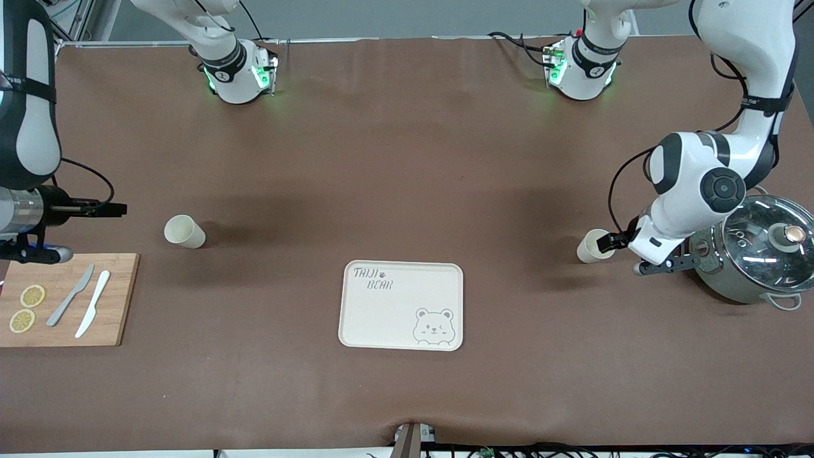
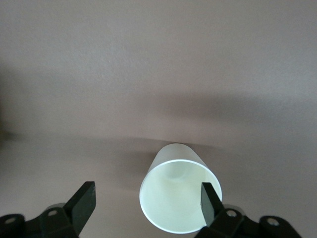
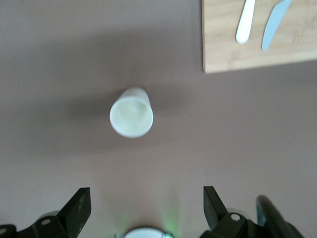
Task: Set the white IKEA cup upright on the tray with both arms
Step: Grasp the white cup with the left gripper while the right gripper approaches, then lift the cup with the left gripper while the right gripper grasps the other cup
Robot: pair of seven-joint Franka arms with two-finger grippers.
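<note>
Two white cups stand upright on the brown table: one [image 1: 594, 245] at the left arm's end beside the pot [image 1: 757, 257], with the left gripper [image 2: 148, 201] spread open at its mouth, one finger at the rim. The other cup [image 1: 184, 231] stands near the cutting board [image 1: 67, 299], the right gripper [image 3: 146, 206] hanging open, well apart from it

The cream tray [image 1: 402, 305] sits between them, nearer the front camera

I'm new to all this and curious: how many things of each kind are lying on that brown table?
Cups: 2
Tray: 1
Cutting board: 1
Knives: 2
Lemon slices: 2
Pot with glass lid: 1
Total: 9
</note>
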